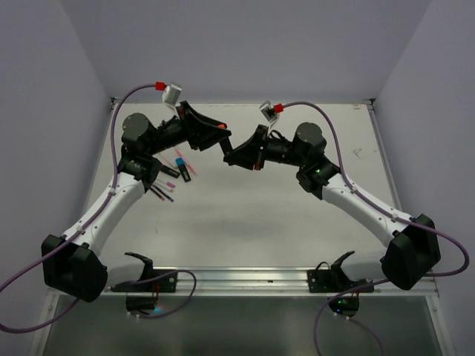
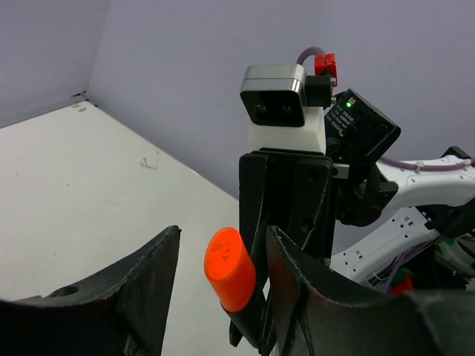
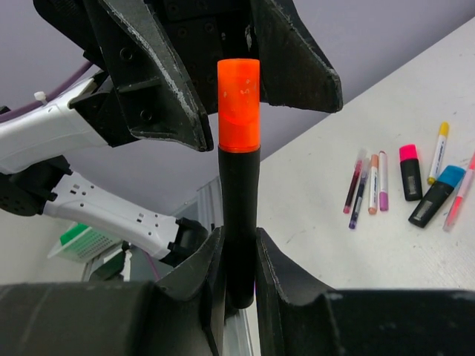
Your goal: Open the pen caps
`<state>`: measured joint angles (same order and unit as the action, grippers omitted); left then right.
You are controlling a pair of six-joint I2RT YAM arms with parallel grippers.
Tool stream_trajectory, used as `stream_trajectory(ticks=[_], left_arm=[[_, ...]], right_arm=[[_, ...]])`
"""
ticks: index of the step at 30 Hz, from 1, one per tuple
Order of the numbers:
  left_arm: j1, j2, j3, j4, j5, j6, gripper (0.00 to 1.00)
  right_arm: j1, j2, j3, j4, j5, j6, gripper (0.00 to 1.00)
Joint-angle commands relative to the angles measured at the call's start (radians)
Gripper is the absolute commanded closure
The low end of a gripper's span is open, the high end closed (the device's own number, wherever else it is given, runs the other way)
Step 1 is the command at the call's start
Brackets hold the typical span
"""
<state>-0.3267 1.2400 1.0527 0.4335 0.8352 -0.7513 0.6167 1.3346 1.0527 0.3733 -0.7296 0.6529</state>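
The right tool [image 3: 237,241] is closed narrow on the black highlighter body [image 3: 238,200], gripping it low down so the pen stands straight out past the fingertips. At the far end of that body sits the orange cap [image 3: 238,104], on the pen. It reaches into the left tool [image 2: 223,237], which meets the right one tip to tip above the bench [image 1: 297,222]. The left tool stands half wide around the cap. Its fingers [image 3: 156,81] flank the cap on both sides, and in its own camera the cap lies close against one finger with a clear gap to the other, so nothing is clamped there. Farther out from the right tool, down on the bench and off to the right in its own camera, loose pens lie scattered. There are four thin pens [image 3: 373,184] side by side, then a pink cap [image 3: 407,153] on a stubby highlighter [image 3: 410,184]. Beyond these are a yellow cap [image 3: 443,129] on a white pen [image 3: 436,159] and a blue cap [image 3: 450,176] on a second stubby marker [image 3: 426,209]. At the edge of view lies a thin pink pen [image 3: 462,189]. All of these lie apart from both tools.
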Motion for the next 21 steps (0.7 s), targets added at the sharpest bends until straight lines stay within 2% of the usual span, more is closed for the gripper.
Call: stream_trajectory(ticks=[1, 12, 13, 20, 21], left_arm=[[0.005, 0.004, 0.010, 0.094, 0.036, -0.059, 0.47], [-0.005, 0.016, 0.013, 0.093, 0.039, -0.065, 0.61], [-0.006, 0.018, 0.013, 0.093, 0.041, -0.065, 0.65], [-0.011, 0.018, 0.009, 0.096, 0.058, -0.063, 0.79], [-0.011, 0.016, 0.007, 0.097, 0.061, -0.063, 0.86]], right_arm=[[0.002, 0.008, 0.053, 0.073, -0.044, 0.008, 1.00], [0.000, 0.031, 0.056, 0.085, -0.039, 0.001, 1.00], [0.000, 0.031, 0.056, 0.090, -0.039, 0.002, 1.00], [0.000, 0.038, 0.055, 0.125, -0.039, 0.024, 1.00], [0.000, 0.040, 0.055, 0.130, -0.042, 0.025, 1.00]])
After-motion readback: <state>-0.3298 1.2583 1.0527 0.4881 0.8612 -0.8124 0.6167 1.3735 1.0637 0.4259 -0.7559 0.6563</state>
